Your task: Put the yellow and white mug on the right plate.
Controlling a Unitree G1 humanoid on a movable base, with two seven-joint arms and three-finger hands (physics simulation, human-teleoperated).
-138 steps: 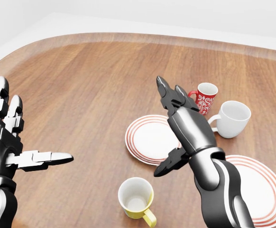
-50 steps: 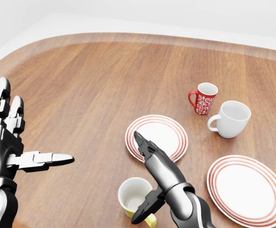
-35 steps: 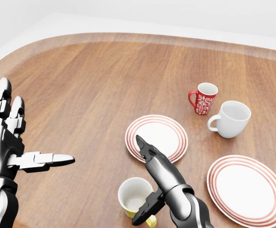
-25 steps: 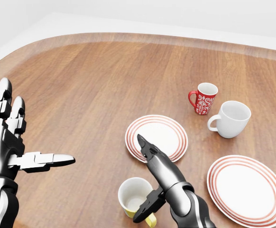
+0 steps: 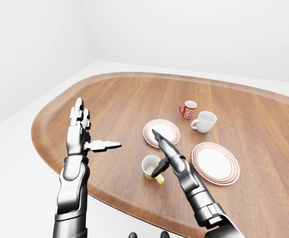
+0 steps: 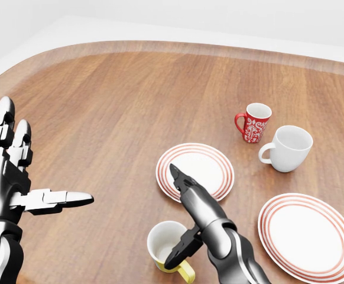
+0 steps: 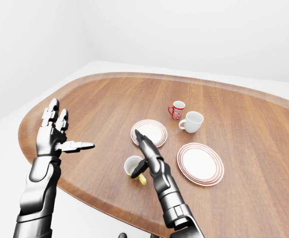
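Observation:
The yellow and white mug [image 6: 165, 244] stands upright near the bottom of the head view, its yellow handle [image 6: 185, 272] pointing to the lower right. My right hand [image 6: 181, 218] is open at the mug's right side. Its long fingers [image 6: 184, 186] stretch up over the near rim of the left plate, and its thumb [image 6: 178, 254] hangs over the mug's right edge by the handle. The fingers do not close round the mug. The right plate [image 6: 308, 238], white with red rings, lies bare at the lower right. My left hand [image 6: 36, 168] is held open and apart at the far left.
A second red-ringed plate [image 6: 204, 163] lies just above the mug. A red patterned mug [image 6: 255, 122] and a plain white mug [image 6: 290, 148] stand above the right plate. The wooden table [image 6: 113, 106] has a rounded edge at the left and top.
My right hand came down from above the left plate to the yellow mug's right side. Over the last second its thumb crept slightly left over the mug. The left hand held still.

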